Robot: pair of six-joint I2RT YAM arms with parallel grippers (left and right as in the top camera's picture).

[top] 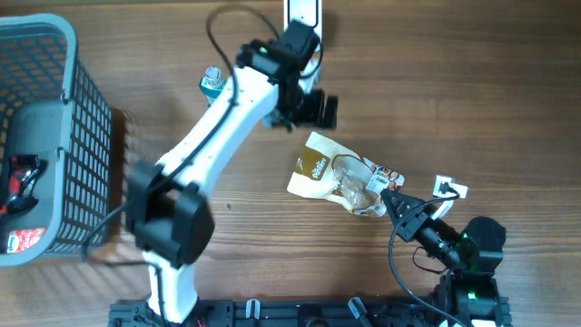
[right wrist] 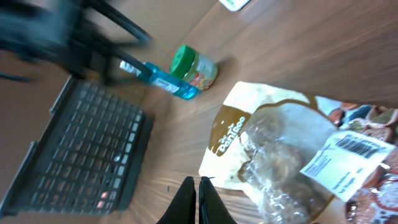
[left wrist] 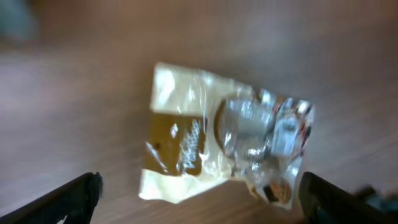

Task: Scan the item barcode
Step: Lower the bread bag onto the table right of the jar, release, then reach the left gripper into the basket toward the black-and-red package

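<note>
On the table [top: 481, 82], snack bag [top: 338, 174] near left gripper's [top: 318, 111] spread jaws — right gripper's [top: 395, 202] pressed together at its edge.

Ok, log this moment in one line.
snack bag: on table, barcode label up | left tool: open, clear of bag | right tool: shut at bag edge, hold unclear

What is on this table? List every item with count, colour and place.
snack bag: one, cream and brown with a clear window, table centre
barcode label: one, white, on the bag, facing up
bottle: one, blue with a white cap, lying beyond the bag
basket: one, grey mesh, far left
items: several, red, white and dark, inside the basket, unidentifiable
table: one, brown wood
left pincer: one, black, open above the bag
right pincer: one, black, shut at the bag's edge
</note>
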